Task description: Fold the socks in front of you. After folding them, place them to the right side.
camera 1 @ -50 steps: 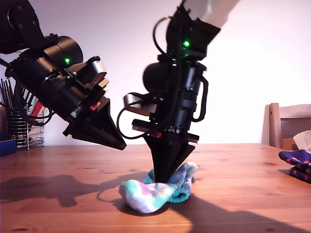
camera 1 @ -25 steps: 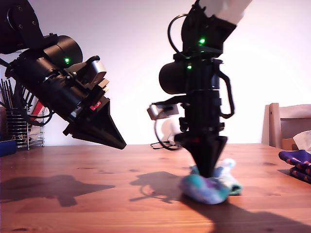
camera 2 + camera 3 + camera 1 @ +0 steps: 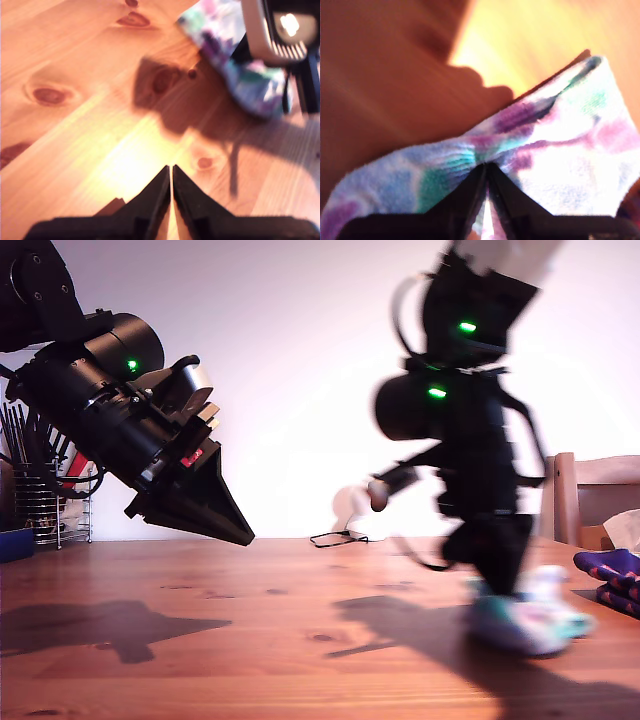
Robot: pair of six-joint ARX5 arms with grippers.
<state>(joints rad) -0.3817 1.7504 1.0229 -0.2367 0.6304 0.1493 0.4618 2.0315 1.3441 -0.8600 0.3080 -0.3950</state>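
my second gripper [image 3: 486, 170] pinched on tie-dye sock [image 3: 525, 620], low at 4 o'clock in exterior view | my first gripper [image 3: 171, 172] closed, empty, raised at 9 o'clock | risk: thin pinch slips, fold opens, or sock lands on navy sock [image 3: 610, 575]

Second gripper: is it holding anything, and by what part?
My second gripper is shut on the tie-dye sock, pinching its folded edge mid-length.

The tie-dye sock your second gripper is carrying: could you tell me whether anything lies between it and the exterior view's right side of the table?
Nothing visible blocks it. My second gripper holds the tie-dye sock; only bare table separates it from the dark patterned sock at the exterior view's right edge.
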